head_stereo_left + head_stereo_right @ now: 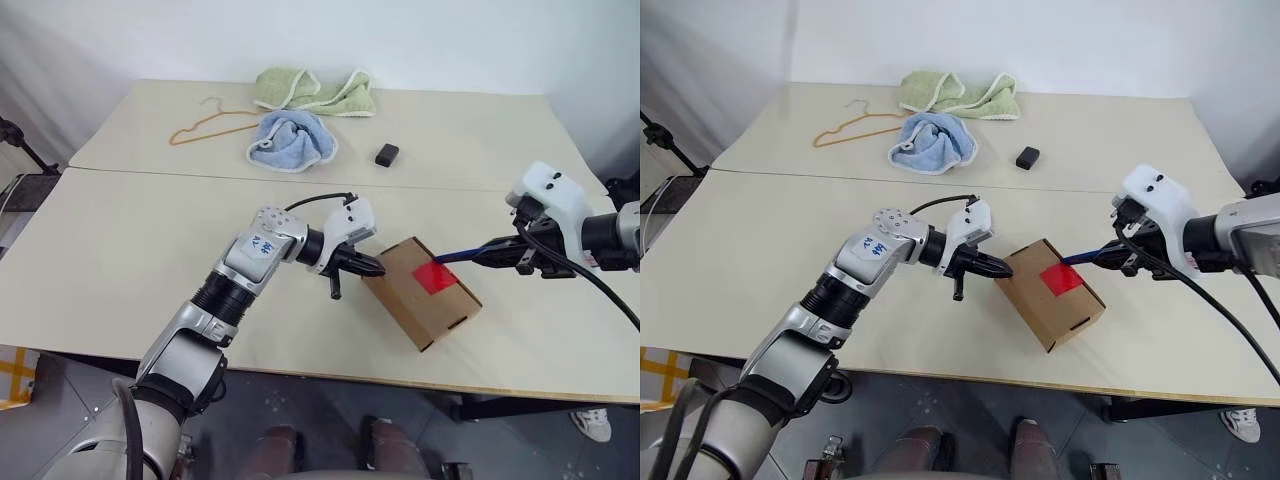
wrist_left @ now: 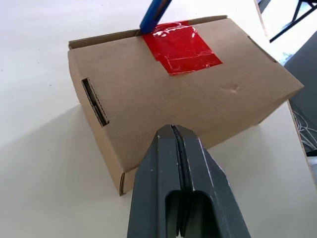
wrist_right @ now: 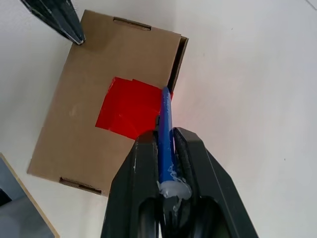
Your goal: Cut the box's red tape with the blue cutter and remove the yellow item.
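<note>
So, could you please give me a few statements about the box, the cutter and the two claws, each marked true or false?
1. The right claw is shut on the blue cutter. True.
2. The cutter's tip is at the edge of the red tape, by the flap seam. True.
3. The left claw is wide open. False: its fingers are shut, at the corner of the box.
4. The yellow item lies on the table beside the box. False: nothing yellow lies there; the box is still closed.
5. The small black block sits on top of the box. False: it lies on the table, further back, near the blue towel.
</note>
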You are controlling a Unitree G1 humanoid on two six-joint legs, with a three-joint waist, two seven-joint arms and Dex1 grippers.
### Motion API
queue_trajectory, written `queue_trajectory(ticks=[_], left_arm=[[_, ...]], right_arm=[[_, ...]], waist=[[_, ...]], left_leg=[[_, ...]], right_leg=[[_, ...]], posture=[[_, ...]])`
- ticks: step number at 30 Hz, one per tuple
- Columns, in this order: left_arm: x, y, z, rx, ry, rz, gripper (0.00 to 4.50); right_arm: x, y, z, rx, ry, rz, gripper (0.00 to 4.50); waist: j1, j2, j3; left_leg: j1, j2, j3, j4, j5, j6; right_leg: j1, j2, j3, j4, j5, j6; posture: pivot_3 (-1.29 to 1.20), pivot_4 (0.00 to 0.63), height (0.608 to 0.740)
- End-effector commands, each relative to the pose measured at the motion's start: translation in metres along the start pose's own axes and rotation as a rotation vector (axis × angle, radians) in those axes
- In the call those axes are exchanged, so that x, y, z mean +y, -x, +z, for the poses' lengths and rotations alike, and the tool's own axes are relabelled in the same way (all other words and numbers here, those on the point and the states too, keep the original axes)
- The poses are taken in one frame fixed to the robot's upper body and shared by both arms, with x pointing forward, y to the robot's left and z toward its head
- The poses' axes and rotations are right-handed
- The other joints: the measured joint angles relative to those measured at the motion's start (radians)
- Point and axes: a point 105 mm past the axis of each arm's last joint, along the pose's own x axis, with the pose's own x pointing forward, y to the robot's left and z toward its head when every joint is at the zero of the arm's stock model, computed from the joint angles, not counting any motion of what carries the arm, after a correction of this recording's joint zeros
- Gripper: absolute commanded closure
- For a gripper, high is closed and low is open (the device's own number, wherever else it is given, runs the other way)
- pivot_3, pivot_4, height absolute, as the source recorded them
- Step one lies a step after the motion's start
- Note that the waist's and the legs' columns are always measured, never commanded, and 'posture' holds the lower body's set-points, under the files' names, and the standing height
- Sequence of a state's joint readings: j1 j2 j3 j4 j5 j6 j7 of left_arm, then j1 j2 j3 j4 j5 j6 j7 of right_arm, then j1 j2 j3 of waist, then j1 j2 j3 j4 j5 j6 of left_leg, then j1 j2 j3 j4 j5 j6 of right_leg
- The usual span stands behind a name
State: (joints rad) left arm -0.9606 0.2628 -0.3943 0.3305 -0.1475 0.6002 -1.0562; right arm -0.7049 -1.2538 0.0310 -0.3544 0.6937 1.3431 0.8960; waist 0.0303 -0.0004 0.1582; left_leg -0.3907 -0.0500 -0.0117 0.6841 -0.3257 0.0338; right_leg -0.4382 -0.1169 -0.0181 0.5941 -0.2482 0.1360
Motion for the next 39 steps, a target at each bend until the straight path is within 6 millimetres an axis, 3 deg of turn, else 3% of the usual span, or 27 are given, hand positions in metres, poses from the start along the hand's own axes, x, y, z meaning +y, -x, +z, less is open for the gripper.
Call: queue_trajectory(ticks=[1, 8, 19, 27, 39], left_arm=[[0.001, -0.005, -0.020, 0.082, 0.044, 0.021, 4.50], [-0.004, -0.009, -0.029, 0.171, 0.098, -0.027, 4.50], [0.010, -0.016, -0.037, 0.352, -0.032, -0.008, 4.50], [0.015, -0.035, -0.032, 0.385, -0.046, 0.034, 4.50], [0.005, -0.039, -0.041, 0.435, -0.063, 0.008, 4.50]], right_arm=[[0.006, -0.001, -0.004, 0.044, -0.034, 0.012, 4.33], [0.011, -0.005, -0.002, 0.042, -0.054, 0.021, 4.33], [0.015, -0.009, 0.004, 0.043, -0.051, 0.042, 4.33], [0.018, -0.010, 0.006, 0.044, -0.059, 0.047, 4.33], [0.021, -0.006, -0.005, 0.134, -0.110, 0.071, 4.33]], waist=[[0.000, 0.000, 0.000], [-0.002, -0.001, -0.001], [-0.001, -0.002, -0.003], [0.008, -0.007, -0.007], [0.022, -0.008, -0.008]], left_leg=[[0.000, 0.000, 0.000, 0.000, 0.000, 0.000], [0.002, 0.000, -0.003, 0.000, 0.000, 0.000], [0.006, 0.002, -0.004, 0.000, -0.002, 0.000], [0.007, 0.001, -0.005, 0.000, -0.006, 0.006], [0.008, 0.001, -0.006, 0.000, -0.007, 0.005]], right_leg=[[0.000, 0.000, 0.000, 0.000, 0.000, 0.000], [0.005, 0.000, 0.002, -0.002, 0.000, 0.000], [0.009, 0.000, 0.002, -0.004, 0.000, -0.001], [0.012, -0.001, 0.002, -0.004, 0.000, 0.000], [0.013, -0.007, 0.001, -0.004, 0.000, -0.001]], posture=[[0.00, 0.150, 0.740], [0.00, 0.150, 0.740], [0.00, 0.150, 0.740], [0.00, 0.150, 0.740], [0.00, 0.150, 0.740]])
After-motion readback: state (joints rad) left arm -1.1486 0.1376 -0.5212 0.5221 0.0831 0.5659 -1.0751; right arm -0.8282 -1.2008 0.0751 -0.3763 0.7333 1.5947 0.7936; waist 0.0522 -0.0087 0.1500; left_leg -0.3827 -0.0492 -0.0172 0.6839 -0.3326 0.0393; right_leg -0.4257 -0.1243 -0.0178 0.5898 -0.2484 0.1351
